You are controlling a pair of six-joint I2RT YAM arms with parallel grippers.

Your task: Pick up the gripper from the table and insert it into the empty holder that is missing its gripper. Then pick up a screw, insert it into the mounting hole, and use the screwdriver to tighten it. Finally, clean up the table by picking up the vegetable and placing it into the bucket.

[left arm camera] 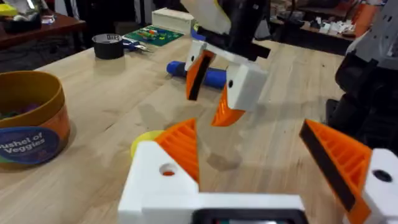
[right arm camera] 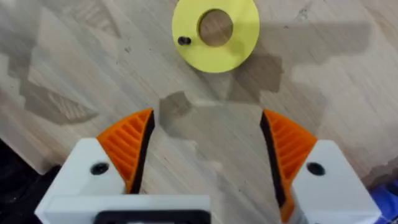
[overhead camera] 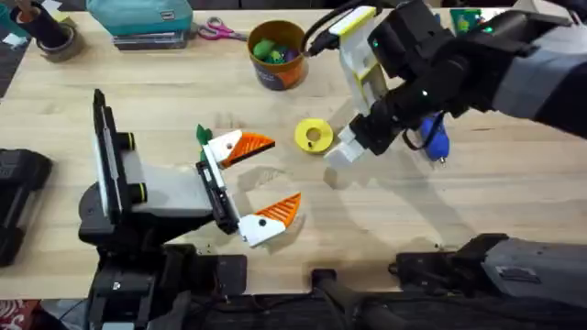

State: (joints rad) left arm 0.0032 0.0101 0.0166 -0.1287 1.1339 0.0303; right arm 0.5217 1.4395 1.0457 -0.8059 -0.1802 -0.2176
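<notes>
The left gripper (overhead camera: 256, 186) lay wide open, empty, nearest the bases; beyond, the right gripper (overhead camera: 347, 147) hovered open beside the yellow disc (overhead camera: 313, 135) and its screw (right arm camera: 184, 41). A clumsy pinch might flick it away. The bucket (overhead camera: 277, 54) stood farthest.

Robotics lab workbench: wooden table (overhead camera: 477, 202) with tape roll (overhead camera: 57, 38), scissors (overhead camera: 218, 30) and cluttered benches behind.

Screwdriver (overhead camera: 433, 137) is mostly hidden behind the right arm, so can't see its tip. Bucket (left arm camera: 28, 118) gets cut off by the left wrist view's edge, label half gone. Can make out green pieces inside.
</notes>
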